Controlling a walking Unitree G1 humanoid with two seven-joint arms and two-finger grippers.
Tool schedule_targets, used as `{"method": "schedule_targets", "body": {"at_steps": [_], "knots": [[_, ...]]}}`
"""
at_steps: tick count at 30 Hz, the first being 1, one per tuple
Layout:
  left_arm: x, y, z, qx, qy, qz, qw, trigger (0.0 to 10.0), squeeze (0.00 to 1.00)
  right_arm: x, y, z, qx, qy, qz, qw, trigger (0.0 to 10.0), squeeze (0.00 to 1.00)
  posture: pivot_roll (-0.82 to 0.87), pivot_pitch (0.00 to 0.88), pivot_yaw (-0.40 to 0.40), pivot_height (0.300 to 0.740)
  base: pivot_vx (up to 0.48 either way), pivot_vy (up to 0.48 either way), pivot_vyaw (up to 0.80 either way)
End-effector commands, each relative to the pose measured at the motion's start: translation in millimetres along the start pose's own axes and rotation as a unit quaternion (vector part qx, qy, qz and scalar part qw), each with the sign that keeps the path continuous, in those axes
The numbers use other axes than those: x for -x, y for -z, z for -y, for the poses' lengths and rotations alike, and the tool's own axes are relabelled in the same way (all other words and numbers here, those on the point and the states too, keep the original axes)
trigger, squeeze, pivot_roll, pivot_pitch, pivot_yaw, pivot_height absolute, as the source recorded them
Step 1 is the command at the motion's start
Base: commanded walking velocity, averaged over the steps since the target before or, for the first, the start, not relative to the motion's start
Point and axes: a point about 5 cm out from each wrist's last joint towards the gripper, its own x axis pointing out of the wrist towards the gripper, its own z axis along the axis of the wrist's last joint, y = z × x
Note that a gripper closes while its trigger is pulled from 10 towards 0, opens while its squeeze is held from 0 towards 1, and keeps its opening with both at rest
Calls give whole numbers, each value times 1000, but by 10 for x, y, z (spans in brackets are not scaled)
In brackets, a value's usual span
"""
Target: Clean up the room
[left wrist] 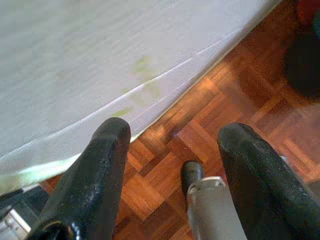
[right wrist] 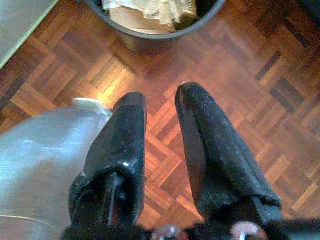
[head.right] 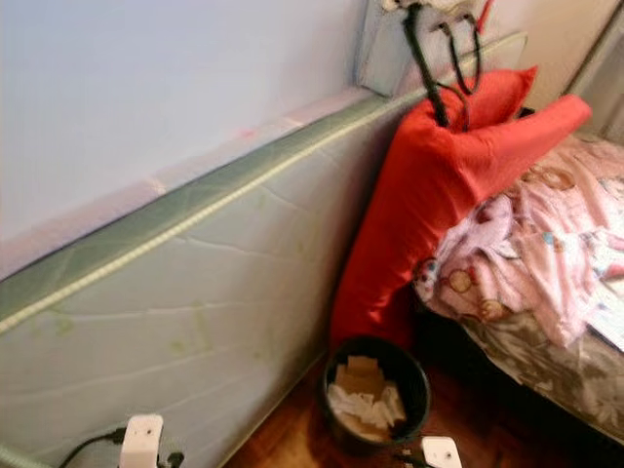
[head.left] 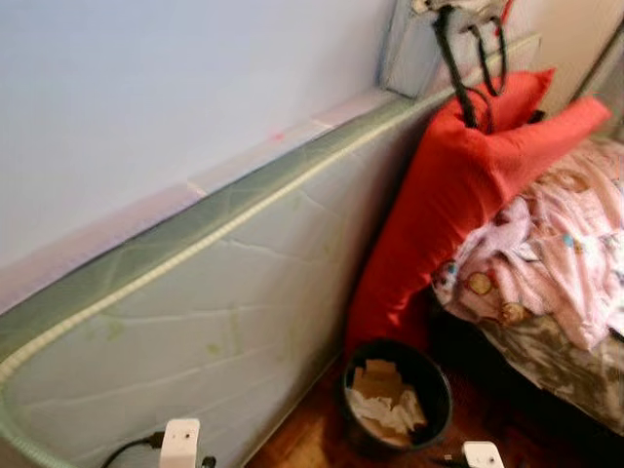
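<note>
Left wrist view: the left gripper [left wrist: 172,145] is hanging low over the parquet floor [left wrist: 235,90], its two black fingers [left wrist: 100,165] standing wide apart with nothing between them.
Right wrist view: the right gripper [right wrist: 160,112] is pointing down at the floor just short of the bin, its fingers [right wrist: 210,150] parted by a narrow gap and holding nothing.
Arms in the head views: a white piece of each arm is peeking in at the bottom edge, the left arm [head.left: 180,444] at lower left and the right arm [head.left: 483,454] at lower right.
Waste bin: a round black waste bin [head.left: 434,390] is sitting on the floor at lower centre of the frame, holding cardboard scraps and crumpled paper [head.left: 385,400].
Mattress: a pale green mattress [head.left: 224,322] is standing on its edge along the wall, running from lower left to upper right.
Wall: a light blue wall [head.left: 175,88] is taking up the upper left.
Red pillow: a long red pillow [head.left: 448,195] is leaning against the mattress, right above the bin.
Bed: a bed [head.left: 556,361] is showing at the right, with a rumpled pink printed blanket [head.left: 556,253] lying on it.
Black straps: dark straps [head.left: 468,58] are hanging down at the top, above the pillow.
</note>
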Motion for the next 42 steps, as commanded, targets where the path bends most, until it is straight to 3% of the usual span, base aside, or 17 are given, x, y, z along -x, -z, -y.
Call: {"method": "schedule_targets", "body": {"at_steps": [1,42], "knots": [[-124,-717,-282,43,8,21,999,10000,0,-69,-178,-73,-105,27,6,994,10000,0,39,0,-94,740,0,-330,0],[-125,-746,-296,47,7,22,999,10000,0,-76,-213,-83,-121,32,15,992,10000,0,25,0,-84,740,0,-347,0]]}}
